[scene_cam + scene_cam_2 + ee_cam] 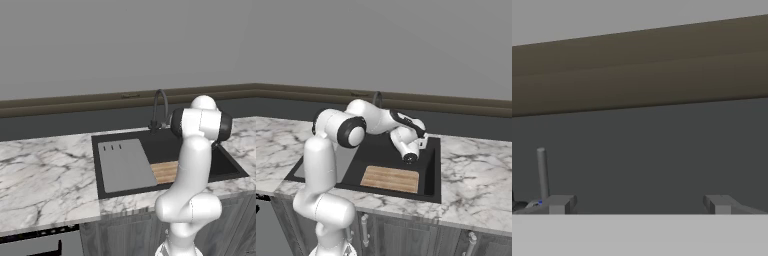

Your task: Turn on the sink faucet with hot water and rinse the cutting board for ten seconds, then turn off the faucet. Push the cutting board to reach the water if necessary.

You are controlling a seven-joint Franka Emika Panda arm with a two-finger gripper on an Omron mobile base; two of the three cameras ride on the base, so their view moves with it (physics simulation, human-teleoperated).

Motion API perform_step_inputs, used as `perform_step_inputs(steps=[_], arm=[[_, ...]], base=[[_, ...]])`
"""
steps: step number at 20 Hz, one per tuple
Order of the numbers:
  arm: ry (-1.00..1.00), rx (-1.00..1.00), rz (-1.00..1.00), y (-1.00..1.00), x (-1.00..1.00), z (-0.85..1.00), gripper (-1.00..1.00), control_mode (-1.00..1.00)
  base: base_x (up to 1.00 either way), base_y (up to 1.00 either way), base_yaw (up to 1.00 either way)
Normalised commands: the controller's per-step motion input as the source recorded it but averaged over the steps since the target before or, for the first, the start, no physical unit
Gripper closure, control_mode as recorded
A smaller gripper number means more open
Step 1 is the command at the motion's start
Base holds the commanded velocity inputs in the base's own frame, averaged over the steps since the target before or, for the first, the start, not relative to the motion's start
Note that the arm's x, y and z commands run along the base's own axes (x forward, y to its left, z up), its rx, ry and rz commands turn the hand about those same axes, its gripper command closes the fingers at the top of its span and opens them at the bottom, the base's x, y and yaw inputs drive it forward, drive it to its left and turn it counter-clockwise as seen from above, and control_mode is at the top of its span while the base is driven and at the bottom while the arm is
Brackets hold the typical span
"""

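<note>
One striped light-brown cutting board (390, 179)

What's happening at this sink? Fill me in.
A white robot arm reaches over the black sink toward the sink faucet at its back edge. Its gripper is open and holds nothing, facing the dark back wall, with a thin upright rod just left of its fingertips. No water is running. The cutting board lies dry at the sink's front, beside a grey slotted slab.

cutting board (165, 172) partly behind the arm, sink faucet (377, 98) in plain view, tool's grip state unclear
</note>
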Motion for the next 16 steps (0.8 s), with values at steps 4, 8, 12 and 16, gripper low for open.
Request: perform_step_inputs(steps=[4,8,12,16], arm=[[0.00,0.00,0.00,0.31,0.04,0.00,-1.00,-1.00],[0.00,0.00,0.00,0.41,0.19,0.00,-1.00,-1.00],[0.00,0.00,0.00,0.35,0.21,0.00,-1.00,-1.00],[0.00,0.00,0.00,0.27,0.29,0.00,-1.00,-1.00]], base=[[0.00,0.00,0.00],[0.00,0.00,0.00],[0.00,0.00,0.00],[0.00,0.00,0.00]])
